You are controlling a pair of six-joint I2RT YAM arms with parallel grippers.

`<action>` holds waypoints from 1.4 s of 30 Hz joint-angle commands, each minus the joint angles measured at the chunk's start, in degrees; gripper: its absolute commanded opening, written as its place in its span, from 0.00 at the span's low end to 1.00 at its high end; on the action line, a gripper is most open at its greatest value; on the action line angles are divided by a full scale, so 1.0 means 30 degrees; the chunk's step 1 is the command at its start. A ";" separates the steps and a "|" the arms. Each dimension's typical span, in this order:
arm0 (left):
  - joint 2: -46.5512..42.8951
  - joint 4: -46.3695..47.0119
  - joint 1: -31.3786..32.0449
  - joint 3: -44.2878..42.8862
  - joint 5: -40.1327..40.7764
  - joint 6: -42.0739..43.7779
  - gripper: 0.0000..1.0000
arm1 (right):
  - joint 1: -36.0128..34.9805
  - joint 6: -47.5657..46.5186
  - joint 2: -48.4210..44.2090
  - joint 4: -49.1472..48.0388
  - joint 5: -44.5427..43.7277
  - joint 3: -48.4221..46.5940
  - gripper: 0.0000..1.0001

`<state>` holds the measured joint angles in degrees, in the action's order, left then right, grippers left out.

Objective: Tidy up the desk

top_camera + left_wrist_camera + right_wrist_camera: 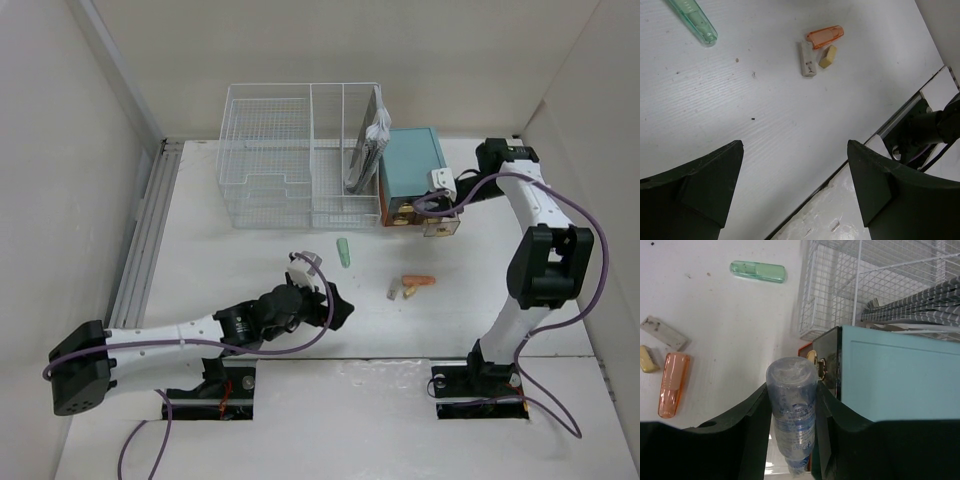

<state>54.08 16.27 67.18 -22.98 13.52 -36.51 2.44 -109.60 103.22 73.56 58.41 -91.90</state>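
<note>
The desk (pixel 230 265) is a white tabletop. My right gripper (pixel 441 207) sits at the teal drawer box (pixel 412 164), in front of its drawer fronts. In the right wrist view this gripper (pixel 791 396) is shut on a small clear bottle with blue print (pixel 791 407), next to a brass drawer knob (pixel 815 363). My left gripper (pixel 335 305) is open and empty, low over the desk near its front edge (pixel 795 150). A green clear tube (pixel 344 252), an orange cap (pixel 421 281), a white eraser (pixel 393 292) and a small yellow piece (pixel 408 294) lie loose mid-desk.
A white wire-mesh organizer rack (pixel 300 150) stands at the back, with a grey striped notebook (pixel 372 140) upright in its right section. The teal box touches its right side. Walls close in left and right. The right arm's base (pixel 480 385) stands at the near edge.
</note>
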 commanded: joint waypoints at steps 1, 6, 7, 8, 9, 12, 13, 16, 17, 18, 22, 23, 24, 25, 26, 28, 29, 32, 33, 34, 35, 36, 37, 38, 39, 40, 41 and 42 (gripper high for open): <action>0.0106 0.0230 0.0108 -0.0806 -0.0112 -0.0163 0.82 | 0.0067 -0.3392 0.0074 0.1906 0.1799 -0.0803 0.00; 0.0663 0.0406 0.0108 -0.0806 -0.0287 -0.0163 0.82 | 0.0241 -0.4159 0.0076 0.1906 0.1215 -0.0627 0.00; 0.0866 0.0406 0.0108 -0.0806 -0.0287 -0.0163 0.82 | 0.0242 -0.4159 0.0076 0.1906 0.1010 -0.0627 0.00; 0.1042 0.0406 -0.0066 -0.0806 -0.0287 -0.0163 0.82 | 0.0242 -0.4392 0.0076 0.1906 0.1008 -0.0627 0.00; 0.1044 0.0580 -0.0068 -0.0806 -0.0490 -0.0163 0.82 | 0.0242 -0.4394 -0.0098 0.1906 0.0776 -0.0627 0.01; 0.1249 0.0582 -0.0242 -0.0980 -0.0667 0.0042 0.82 | 0.0242 -0.4394 -0.0303 0.1906 0.0307 -0.0453 0.20; 0.1249 0.0582 -0.0244 -0.0982 -0.0668 0.0042 0.82 | 0.0416 -0.4394 -0.0508 0.1906 0.0043 -0.0219 0.62; 0.1249 0.0582 -0.0420 -0.0982 -0.0873 0.0218 0.82 | 0.0418 -0.4568 -0.1328 0.1906 0.0041 0.0542 1.00; 0.1249 0.0582 -0.0594 -0.0982 -0.0873 0.0218 0.82 | 0.0592 -0.4570 -0.1620 0.1906 0.0041 0.0806 1.00; 0.1249 0.0582 -0.0596 -0.0982 -0.0873 0.0392 0.82 | 0.0594 -0.4570 -0.1913 0.1732 0.0215 0.1069 1.00; 0.1425 0.0582 -0.0771 -0.1156 -0.1049 0.0393 0.82 | 0.0770 -0.4570 -0.3203 0.1730 0.1298 0.1890 1.00; 0.1425 0.0582 -0.0771 -0.1157 -0.1223 0.0393 0.82 | 0.0770 -0.4164 -0.3379 0.1730 0.1533 0.1892 0.97; 0.1425 0.0582 -0.0771 -0.1158 -0.1225 0.0393 0.82 | 0.0770 -0.3811 -0.3671 0.1730 0.1738 0.1892 0.93; 0.1425 0.0582 -0.0771 -0.1158 -0.1225 0.0393 0.82 | 0.0770 -0.3431 -0.3674 0.1730 0.2001 0.1892 0.88; 0.1425 0.0582 -0.0771 -0.1158 -0.1225 0.0393 0.82 | 0.0770 -0.2528 -0.3906 0.1730 0.2004 0.1892 0.79; 0.1425 0.0582 -0.0771 -0.1158 -0.1225 0.0393 0.82 | 0.0770 -0.1615 -0.3908 0.1730 0.2179 0.1892 0.30; 0.1425 0.0582 -0.0771 -0.1158 -0.1225 0.0393 0.82 | 0.0770 -0.1118 -0.3908 0.1730 0.2180 0.1892 0.13; 0.1425 0.0787 -0.0771 -0.0982 -0.1399 0.0393 0.82 | 0.0770 -0.1113 -0.3908 0.1730 0.1947 0.2593 0.00; 0.1425 0.0787 -0.0771 -0.0982 -0.1401 0.0393 0.82 | 0.0770 -0.1113 -0.3908 0.1730 0.1945 0.2769 0.00; 0.1425 0.0787 -0.0771 -0.0982 -0.1401 0.0393 0.82 | 0.0770 -0.1113 -0.3908 0.1730 0.1771 0.3003 0.00; 0.1425 0.0961 -0.0771 -0.0982 -0.1401 0.0393 0.82 | 0.0770 -0.1113 -0.3908 0.1730 0.1769 0.3006 0.00; 0.1425 0.0963 -0.0771 -0.0982 -0.1401 0.0393 0.82 | 0.0770 -0.0939 -0.3734 0.1730 0.1769 0.3006 0.00; 0.1425 0.0963 -0.0771 -0.0779 -0.1401 0.0393 0.82 | 0.0770 -0.0937 -0.3559 0.1498 0.1769 0.3180 0.00; 0.1425 0.0963 -0.0771 -0.0777 -0.1401 0.0393 0.82 | 0.0770 -0.0502 -0.3557 0.0858 0.1769 0.3181 0.00; 0.1425 0.0963 -0.0771 -0.0777 -0.1401 0.0393 0.82 | 0.0770 0.0083 -0.3557 0.0358 0.1537 0.3181 0.00; 0.1425 0.0963 -0.0771 -0.0777 -0.1401 0.0393 0.82 | 0.0770 0.1452 -0.3557 -0.0198 0.1535 0.3181 0.00; 0.1425 0.0963 -0.0771 -0.0777 -0.1401 0.0393 0.82 | 0.0770 0.2103 -0.3557 -0.1393 0.1042 0.3181 0.00; 0.1425 0.0963 -0.0771 -0.0777 -0.1401 0.0393 0.82 | 0.0770 0.2777 -0.3557 -0.2072 0.0805 0.3181 0.00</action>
<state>58.46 16.93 65.12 -24.05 9.63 -36.01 4.49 -107.96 92.51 73.67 60.31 -82.32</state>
